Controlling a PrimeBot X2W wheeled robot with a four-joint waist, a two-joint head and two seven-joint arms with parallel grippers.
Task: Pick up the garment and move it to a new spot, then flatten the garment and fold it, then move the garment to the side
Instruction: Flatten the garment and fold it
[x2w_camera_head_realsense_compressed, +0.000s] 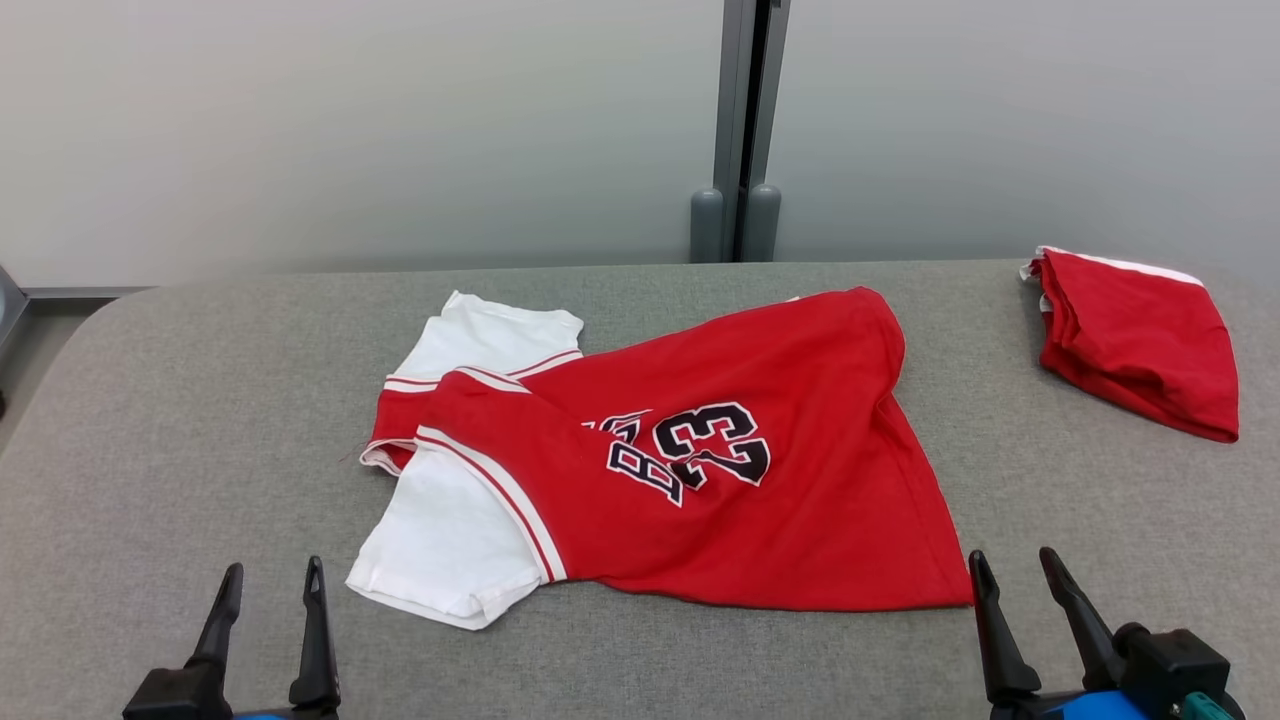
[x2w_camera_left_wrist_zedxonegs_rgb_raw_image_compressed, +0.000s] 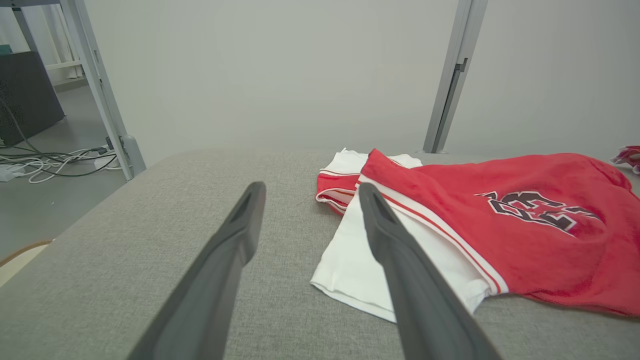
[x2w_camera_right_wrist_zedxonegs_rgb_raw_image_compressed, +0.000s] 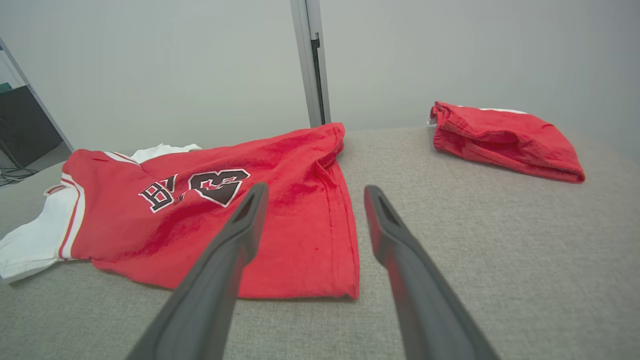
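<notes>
A grey fabric-covered table spans the scene before a pale wall. The garment, a red jersey with white sleeves and a dark 23, lies spread but rumpled at the table's middle, sleeves to the left, hem to the right. A folded red cloth sits at the far right, well apart from it. The left gripper hovers near left, fingers apart and empty; the right gripper hovers near right beside the hem corner, likewise spread and empty
</notes>
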